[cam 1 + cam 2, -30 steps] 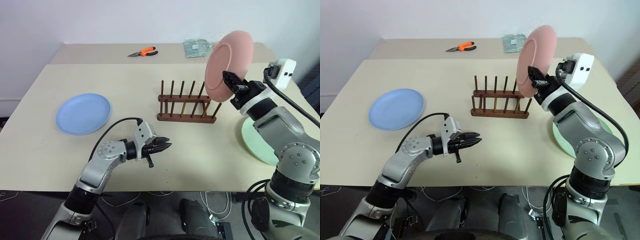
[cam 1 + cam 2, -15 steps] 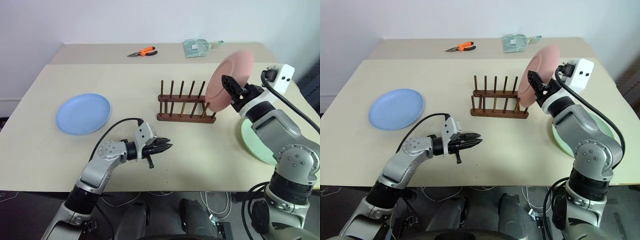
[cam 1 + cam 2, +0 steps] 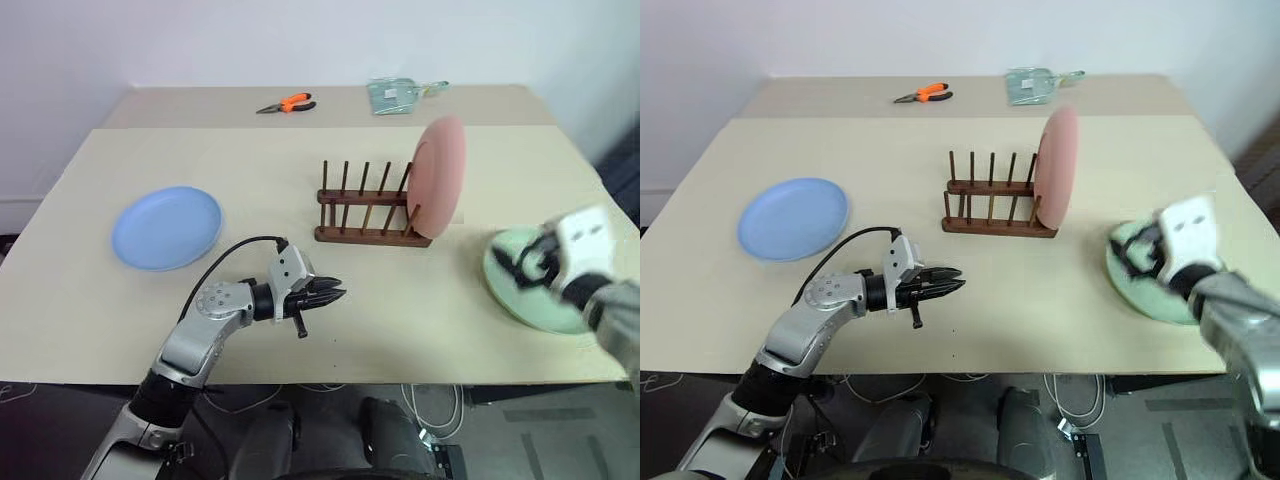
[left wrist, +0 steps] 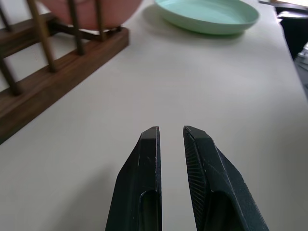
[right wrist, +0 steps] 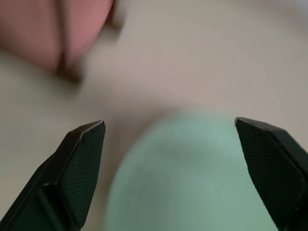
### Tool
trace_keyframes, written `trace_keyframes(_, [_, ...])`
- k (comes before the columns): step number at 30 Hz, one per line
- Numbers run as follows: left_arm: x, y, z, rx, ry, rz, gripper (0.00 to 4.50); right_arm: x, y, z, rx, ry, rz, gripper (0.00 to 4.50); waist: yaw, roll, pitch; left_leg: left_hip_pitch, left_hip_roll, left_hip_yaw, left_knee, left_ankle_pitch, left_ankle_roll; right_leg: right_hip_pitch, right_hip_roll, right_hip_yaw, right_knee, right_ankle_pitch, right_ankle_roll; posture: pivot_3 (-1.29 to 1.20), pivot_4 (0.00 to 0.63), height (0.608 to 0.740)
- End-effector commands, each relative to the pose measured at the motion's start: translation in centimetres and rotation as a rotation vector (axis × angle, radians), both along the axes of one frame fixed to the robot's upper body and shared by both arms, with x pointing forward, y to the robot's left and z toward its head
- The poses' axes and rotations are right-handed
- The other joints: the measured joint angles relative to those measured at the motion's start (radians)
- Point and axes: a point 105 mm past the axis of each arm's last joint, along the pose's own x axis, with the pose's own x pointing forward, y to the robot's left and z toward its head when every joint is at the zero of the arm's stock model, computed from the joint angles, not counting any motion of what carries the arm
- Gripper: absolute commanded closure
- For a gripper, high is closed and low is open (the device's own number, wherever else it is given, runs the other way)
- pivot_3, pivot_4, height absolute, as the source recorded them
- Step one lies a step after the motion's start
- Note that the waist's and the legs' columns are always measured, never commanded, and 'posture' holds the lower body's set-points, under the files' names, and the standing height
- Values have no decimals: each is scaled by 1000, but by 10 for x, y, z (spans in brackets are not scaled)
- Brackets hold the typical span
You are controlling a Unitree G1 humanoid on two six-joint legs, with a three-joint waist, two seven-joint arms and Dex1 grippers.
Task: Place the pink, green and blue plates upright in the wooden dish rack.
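Three plates sat in front of me on the pale surface [image 3: 400,310]: the pink plate [image 3: 438,179] stood upright on edge in the wooden dish rack [image 3: 371,209], at the rack's right-hand end between the last pegs, with nothing gripping it. I saw the blue plate [image 3: 166,226] lying flat well to the left of the rack, and the green plate [image 4: 208,15] lying flat near the right edge of the surface. My right end effector [image 5: 175,166] hung just over the green plate with its two fingers [image 5: 82,159] spread wide and nothing between them (that arm was blurred in the head views, so I could not tell whether it touched the plate). My left end effector [image 4: 171,137] hovered low over bare surface in front of the rack, pointing toward the right, its fingers nearly together with only a narrow gap, holding nothing. At the far side I could see orange-handled pliers [image 3: 286,103] and a clear packet [image 3: 397,94], both well apart from the plates.
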Motion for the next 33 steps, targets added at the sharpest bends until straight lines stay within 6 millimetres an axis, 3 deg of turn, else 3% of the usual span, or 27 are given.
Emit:
trace_keyframes(1, [0, -6, 9, -13, -47, -39, 3763, -1, 13, 9, -46, -43, 37, 7, -6, 0, 0, 0, 0, 0, 1, 0, 0, 0, 0, 0, 0, 0, 0, 0, 150, 740])
trace_keyframes(4, [-1, -8, 10, -13, -47, -52, 3763, -2, 5, -6, -105, 6, -15, 7, -3, -1, 0, 0, 0, 0, 1, 0, 0, 0, 0, 0, 0, 0, 0, 0, 150, 740])
trace_keyframes(7, [-1, -9, 9, -9, -49, -62, 3763, -2, -3, -16, -147, 26, -66, 852, 2, -2, 0, -1, 0, -1, 1, 0, 0, 0, 0, 0, -1, 0, 0, 0, 150, 740])
trace_keyframes(14, [-3, -8, 16, -50, -62, -64, 3763, 1, -4, -12, -146, 11, -78, 4448, 18, -2, 0, -1, -1, -1, 1, 0, 0, 0, -1, 0, -1, 0, 0, 0, 150, 740])
trace_keyframes(19, [-5, -10, 21, -85, -62, -68, 3763, 8, -4, 9, -189, -95, -76, 4448, 18, -2, 0, -1, -1, -1, 1, 0, 0, 0, -1, 0, -1, 0, 0, 0, 150, 740])
trace_keyframes(21, [-4, -9, 20, -81, -63, -65, 3763, 15, -7, 38, -160, -225, -113, 4448, 17, -2, 0, -1, -1, -1, 0, 0, 0, 0, -1, -1, -1, 0, 0, 0, 150, 740])
trace_keyframes(24, [-3, -6, 17, -72, -61, -61, 3763, 21, -11, 108, 8, -497, -155, 4448, 14, 1, 2, -1, -1, 0, 1, 0, 0, 0, -1, 0, -1, 0, 0, 0, 150, 740])
trace_keyframes(27, [-1, -4, 17, -65, -66, -55, 3763, 18, 0, 172, 258, -712, -80, 4448, 17, 1, 2, 0, -1, -1, 1, 0, 0, 0, 0, 0, -1, 0, 0, 0, 150, 740])
trace_keyframes(30, [4, -2, 18, -65, -77, -37, 3763, 8, 29, 215, 506, -804, 117, 4448, 17, 1, 2, -1, 0, -3, -1, 0, 0, 0, 0, -2, -1, 1, -1, 0, 150, 740])
trace_keyframes(32, [10, 2, 20, -70, -87, -13, 3763, -1, 61, 234, 643, -805, 307, 4448, 17, 1, 2, -1, 0, -5, -1, 0, 0, 0, 0, -3, -1, 2, -3, 0, 150, 740])
trace_keyframes(33, [17, 9, 22, -76, -103, 28, 3763, -5, 89, 241, 775, -789, 439, 4448, 20, 0, 2, -1, 0, -5, -1, 0, 0, 0, 0, -3, -1, 2, -3, 0, 150, 740])
